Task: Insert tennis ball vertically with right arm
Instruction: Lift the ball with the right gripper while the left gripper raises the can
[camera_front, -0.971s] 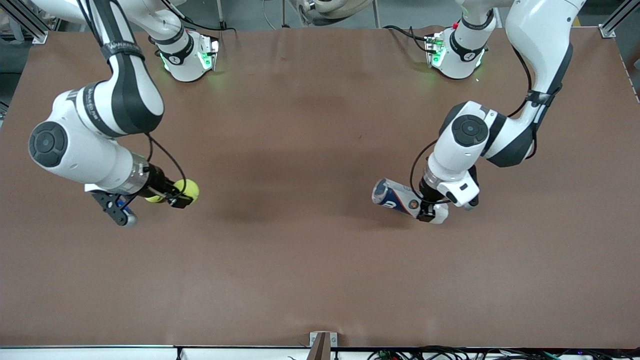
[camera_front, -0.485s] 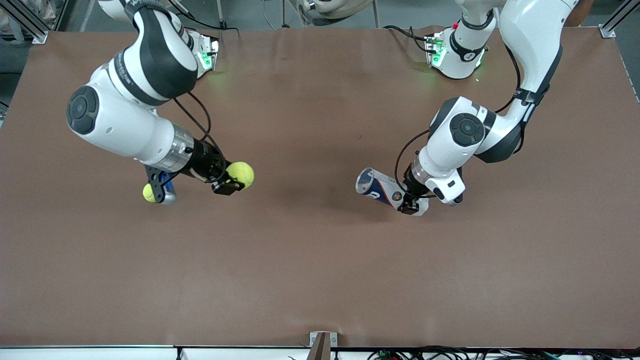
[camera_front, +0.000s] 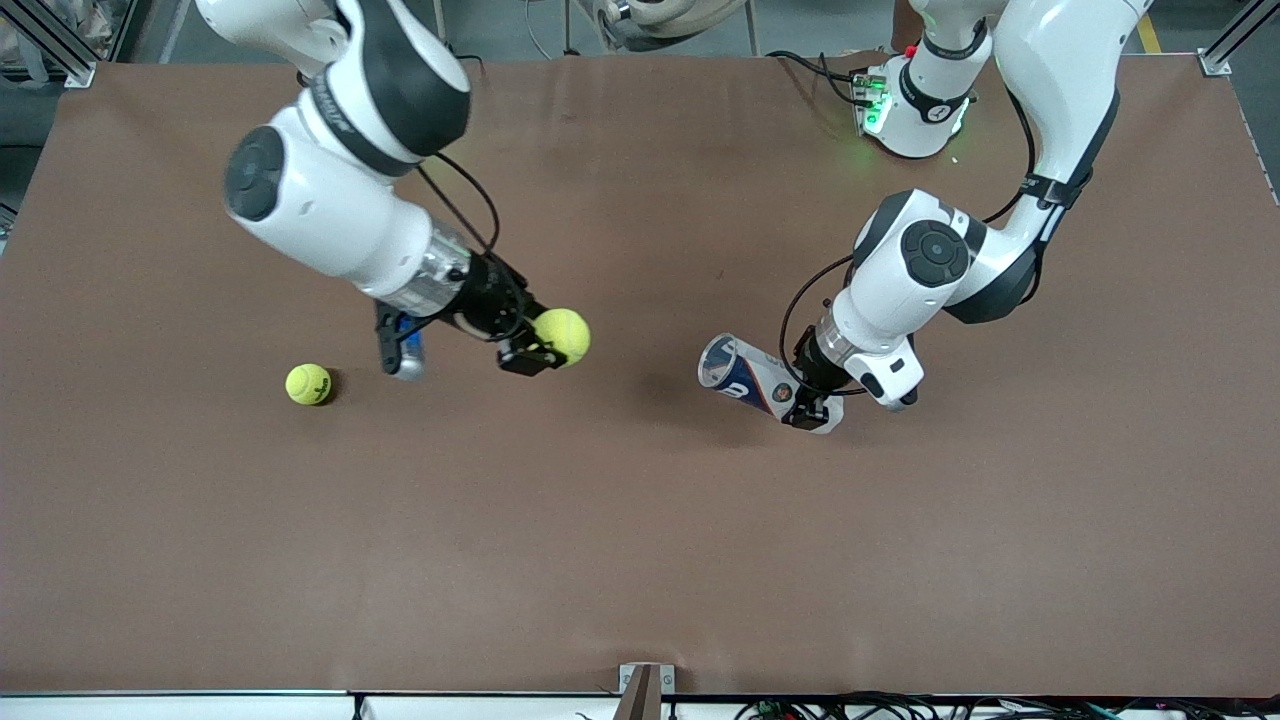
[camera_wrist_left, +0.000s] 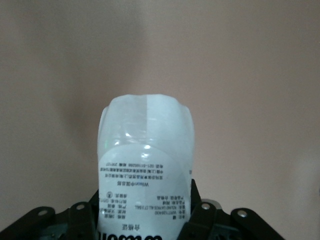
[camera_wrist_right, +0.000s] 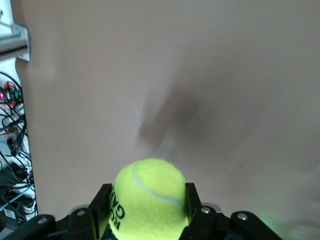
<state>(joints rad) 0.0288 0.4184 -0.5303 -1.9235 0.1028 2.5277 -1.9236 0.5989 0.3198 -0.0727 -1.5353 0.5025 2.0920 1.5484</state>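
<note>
The right claw is clamped on a tennis ball and holds it in the air over the middle of the bench. The left claw is clamped on the closed end of a ball can, also held off the bench. The can's open mouth points toward roughly 10 o'clock in the front view, facing the ball. A second tennis ball rests on the bench toward the right arm's end, clear of both arms.

Risks from here:
- Misalignment. The can is tilted rather than upright; a vertical insertion probably needs its mouth turned up first. Otherwise the ball may strike the rim and bounce away.
- Slip. The can wall is smooth, thin, clear plastic with a glossy printed label, and it is gripped at one end only. A push from the ball could rotate it in the grip.
- Early release. The ball is round and would roll far on the flat bench.

Materials: the ball is fuzzy yellow felt with a curved seam and black lettering. The bench is matte brown and even.
</note>
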